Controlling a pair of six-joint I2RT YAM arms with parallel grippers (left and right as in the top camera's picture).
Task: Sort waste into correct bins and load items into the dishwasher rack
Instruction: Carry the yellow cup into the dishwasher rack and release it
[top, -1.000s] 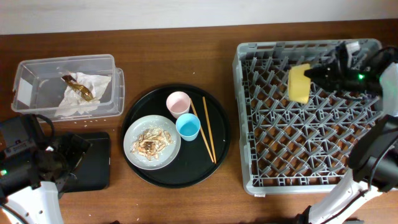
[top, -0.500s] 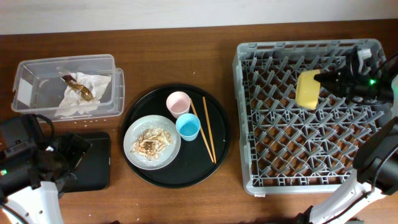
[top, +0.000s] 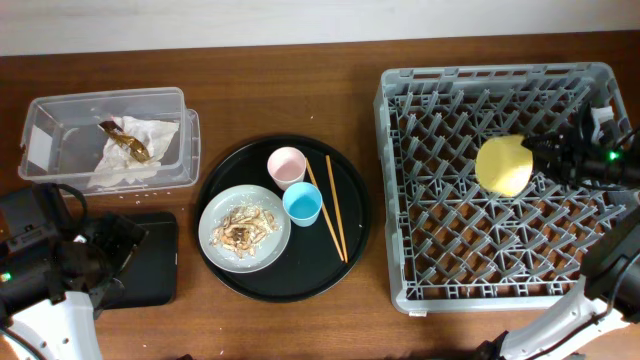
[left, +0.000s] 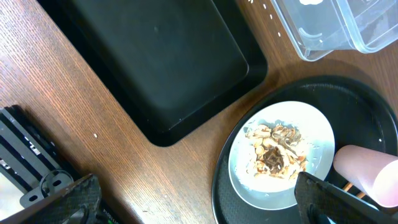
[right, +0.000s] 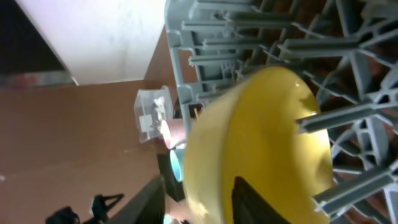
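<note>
My right gripper (top: 535, 160) is shut on the rim of the yellow bowl (top: 503, 166) and holds it on edge over the grey dishwasher rack (top: 392, 200); the bowl fills the right wrist view (right: 261, 149). My left gripper (left: 199, 199) is open and empty at the front left, over the table between the flat black tray (top: 150, 262) and the plate. The grey-white plate (top: 245, 229) bears the food scraps (top: 243, 228). The pink cup (top: 287, 165), light-blue cup (top: 302, 204) and chopsticks (top: 333, 207) lie beside it. The napkin (top: 130, 148) lies in the clear tub (top: 40, 140).
The plate, cups and chopsticks all rest on a large round black tray (top: 350, 240) in the middle of the wooden table. The rack's upright pegs stand all round the bowl. The left arm's base sits at the front left corner.
My right gripper has carried the yellow bowl from the rack's back edge toward its middle and right, turning it so its round face shows from above. The left arm has not moved.
</note>
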